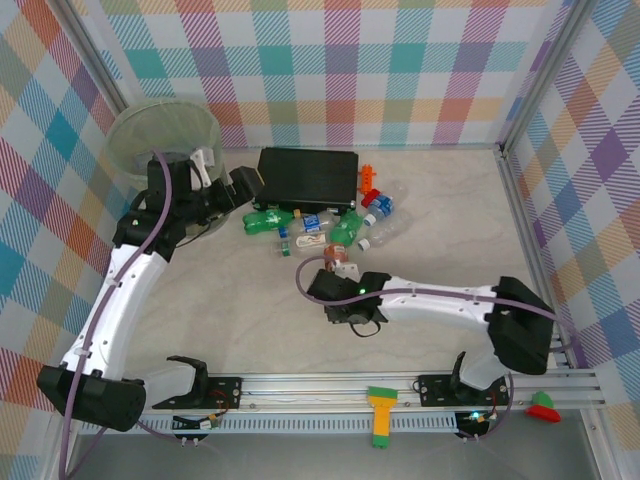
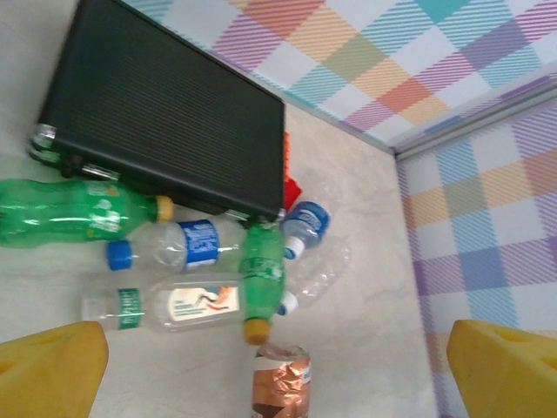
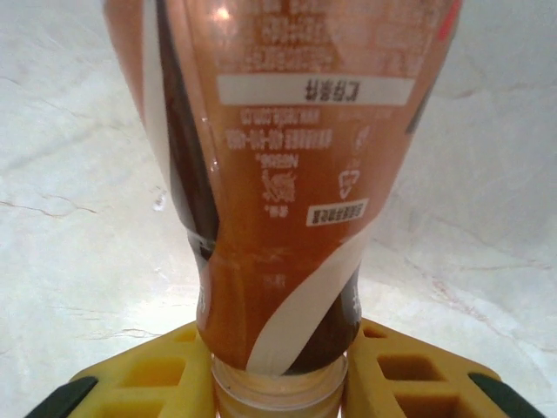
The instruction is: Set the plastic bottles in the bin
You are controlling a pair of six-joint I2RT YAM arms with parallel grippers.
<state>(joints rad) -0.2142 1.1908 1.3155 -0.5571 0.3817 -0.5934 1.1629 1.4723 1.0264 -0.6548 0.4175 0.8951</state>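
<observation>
Right hand (image 3: 278, 387) clamped on neck of brown-labelled clear plastic bottle (image 3: 287, 174), mid pale marbled counter (image 3: 70, 218). Left hand (image 1: 215, 180) fingers wide apart, beside tall translucent pale-green bin (image 1: 150, 130), far left. Other green and clear bottles (image 1: 345, 228) clustered against flat black case (image 1: 308, 175).

The bin (image 1: 150, 130) stands well left of the case (image 1: 308, 176). The bottles (image 1: 330, 228) lie clustered just before the case, spreading past its right front corner. Toy pieces (image 1: 369, 178) sit just right of the case. One bottle (image 1: 339, 258) is farther before the case, near the cluster.
</observation>
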